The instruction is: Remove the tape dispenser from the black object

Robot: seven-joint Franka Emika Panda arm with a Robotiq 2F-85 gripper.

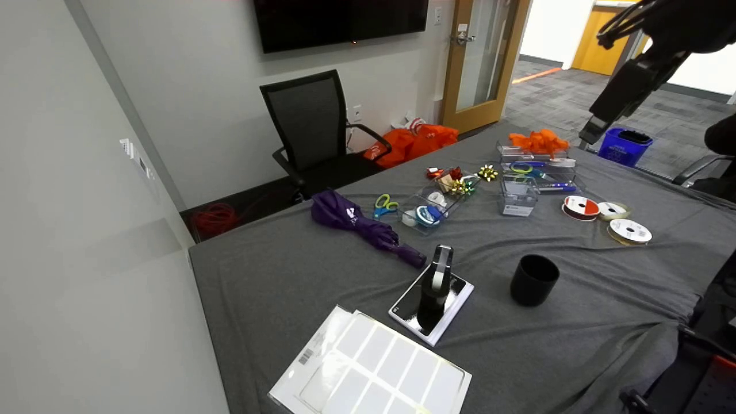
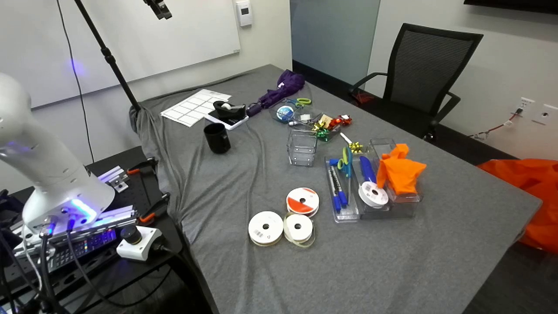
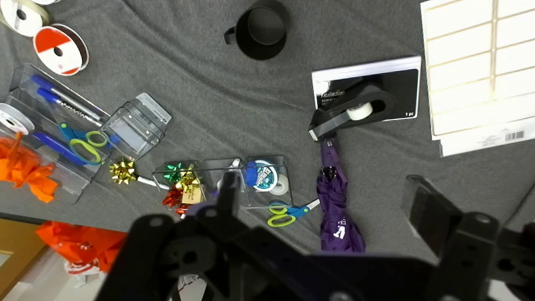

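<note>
The tape dispenser (image 1: 435, 290) is dark with a paler top and stands on the black object (image 1: 409, 307), a flat glossy slab with a pale rim. Both also show in an exterior view, the dispenser (image 2: 231, 113) lying over most of the slab (image 2: 233, 125). In the wrist view the dispenser (image 3: 378, 97) crosses the slab (image 3: 403, 85) at a slant, and its cutting end reaches past the slab's edge. My gripper (image 3: 322, 179) is open and empty, high above the table. Its dark finger (image 1: 592, 129) shows at the top right of an exterior view.
A black cup (image 1: 533, 280) stands near the slab. A purple umbrella (image 3: 334, 209) has its handle close to the dispenser's end. A white gridded sheet (image 3: 464, 75) lies on the slab's other side. Clear trays (image 1: 422, 215), ribbon spools (image 2: 266, 229) and scissors (image 3: 288, 213) lie farther off.
</note>
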